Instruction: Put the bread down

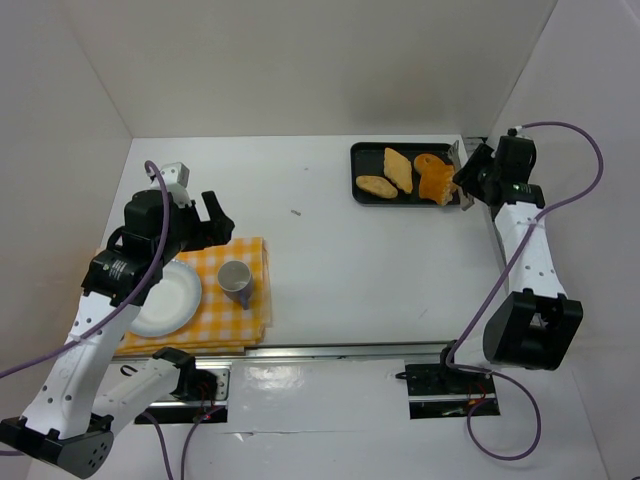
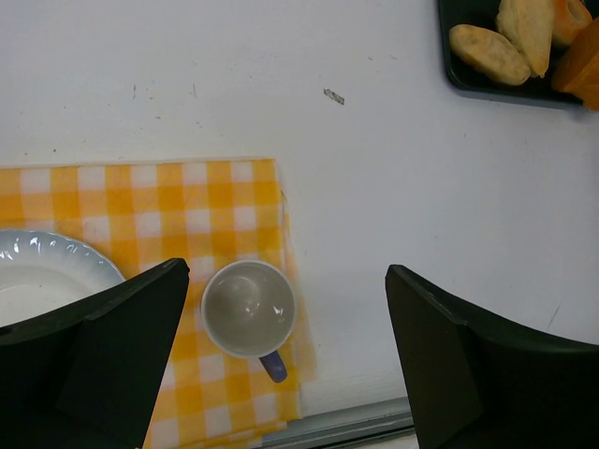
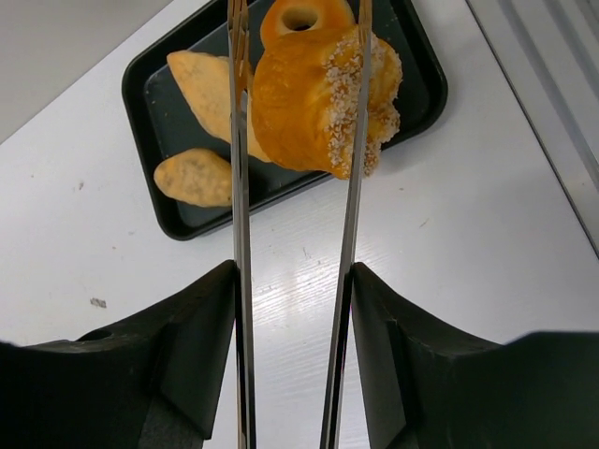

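A white counter fills the frame, with a black tray in the upper right corner holding pale bread rolls and an orange piece cut off by the edge. At lower left lies a yellow-and-white checked cloth. On it are a white plate at the left edge and an upright, empty cup with a blue handle near the cloth's right border. The left pincer shows two dark fingers spread wide at the bottom corners, with the cup visible between them.
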